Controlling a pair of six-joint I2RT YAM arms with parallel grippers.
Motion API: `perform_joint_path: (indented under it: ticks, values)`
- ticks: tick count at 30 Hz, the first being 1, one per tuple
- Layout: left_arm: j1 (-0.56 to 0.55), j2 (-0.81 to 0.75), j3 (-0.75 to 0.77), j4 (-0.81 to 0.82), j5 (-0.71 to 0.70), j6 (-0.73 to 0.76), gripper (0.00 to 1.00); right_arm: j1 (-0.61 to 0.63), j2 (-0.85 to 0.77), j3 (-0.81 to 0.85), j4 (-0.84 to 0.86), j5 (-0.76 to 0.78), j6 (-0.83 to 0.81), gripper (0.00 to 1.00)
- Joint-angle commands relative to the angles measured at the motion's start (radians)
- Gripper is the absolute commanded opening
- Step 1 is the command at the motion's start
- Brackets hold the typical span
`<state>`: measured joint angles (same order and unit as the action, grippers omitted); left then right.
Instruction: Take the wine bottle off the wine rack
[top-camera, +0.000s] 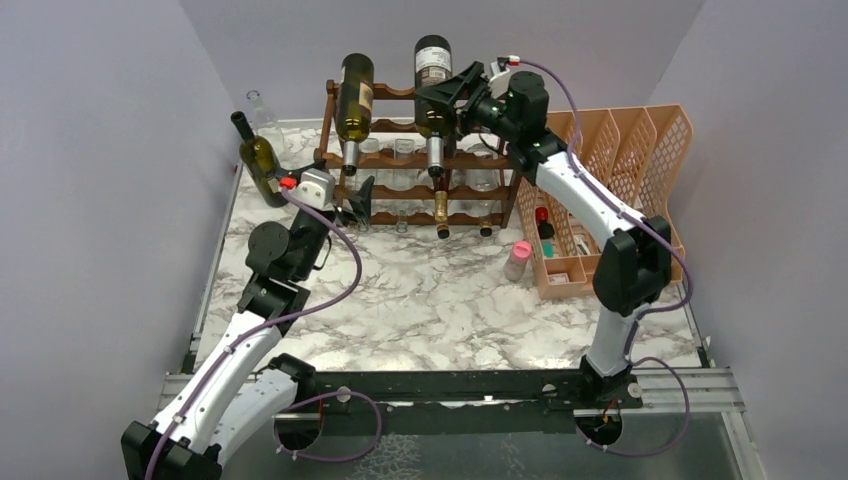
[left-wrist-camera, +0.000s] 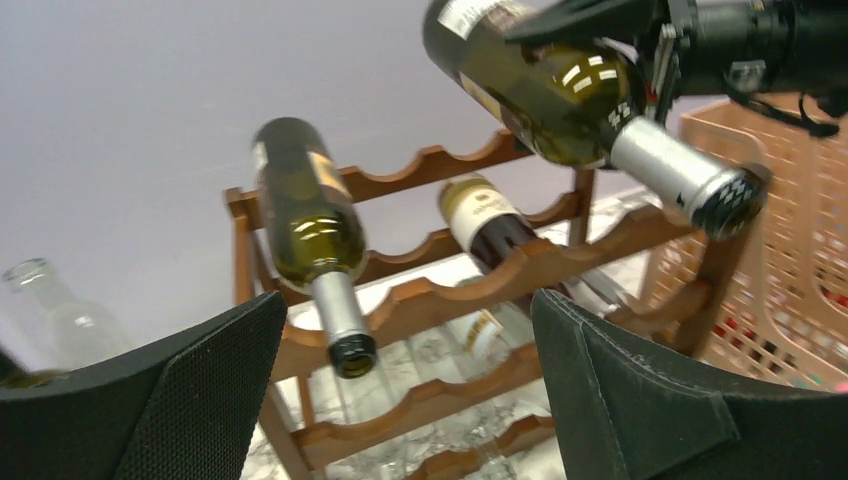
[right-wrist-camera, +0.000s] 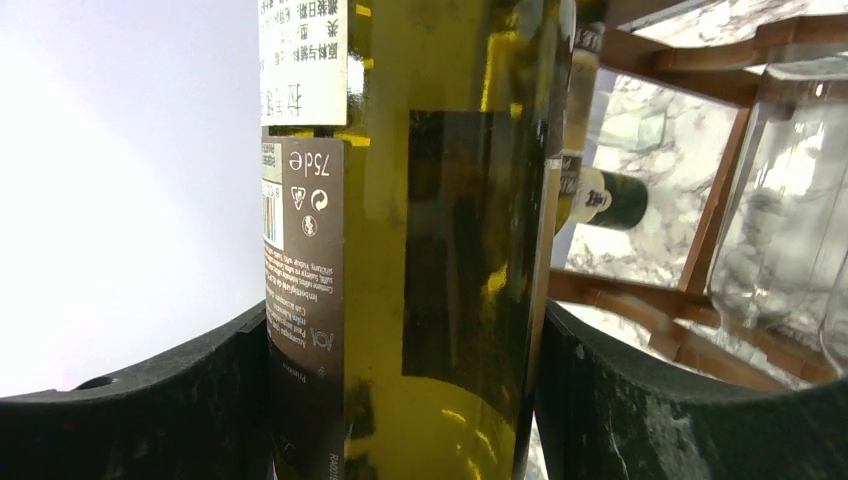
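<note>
The dark wooden wine rack stands at the back of the table. Two green wine bottles are at its top tier. My right gripper is shut on the right bottle, and the pads press both sides of its body. In the left wrist view this bottle is tilted neck-down and looks raised above the top rail. The left bottle lies on the rack, also shown in the left wrist view. My left gripper is open and empty, raised in front of the rack's left side.
A green bottle stands left of the rack, with a clear bottle behind it. More bottles and clear glassware lie in the lower tiers. An orange mesh file organizer stands at the right. A pink-capped bottle stands beside it.
</note>
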<state>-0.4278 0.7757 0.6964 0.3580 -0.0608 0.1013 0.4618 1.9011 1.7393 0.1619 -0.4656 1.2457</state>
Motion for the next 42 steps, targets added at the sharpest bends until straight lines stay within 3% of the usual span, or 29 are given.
perform_joint_path:
  ticks: [1, 8, 13, 17, 20, 29, 35, 42]
  values:
    - [-0.012, -0.017, -0.045, 0.106, 0.262, 0.018, 0.98, -0.024, -0.178, -0.100, 0.169, -0.122, 0.057, 0.45]
    - [-0.089, 0.018, -0.091, 0.178, 0.556, 0.128, 0.80, -0.071, -0.422, -0.347, 0.106, -0.220, 0.023, 0.45]
    - [-0.220, 0.039, -0.115, 0.181, 0.612, 0.283, 0.77, -0.085, -0.571, -0.462, -0.014, -0.237, -0.013, 0.45]
    - [-0.306, 0.071, -0.064, 0.151, 0.588, 0.396, 0.75, -0.086, -0.659, -0.499, -0.091, -0.247, -0.034, 0.45]
    - [-0.393, 0.092, 0.005, 0.090, 0.504, 0.573, 0.71, -0.086, -0.683, -0.496, -0.124, -0.268, -0.035, 0.45]
    - [-0.595, 0.215, 0.131, 0.066, 0.403, 0.945, 0.70, -0.086, -0.682, -0.575, -0.060, -0.351, 0.080, 0.45]
    - [-0.674, 0.331, 0.242, -0.086, 0.322, 1.215, 0.72, -0.086, -0.694, -0.609, -0.040, -0.359, 0.121, 0.45]
    - [-0.692, 0.435, 0.318, -0.093, 0.290, 1.351, 0.68, -0.086, -0.694, -0.625, -0.057, -0.396, 0.126, 0.45]
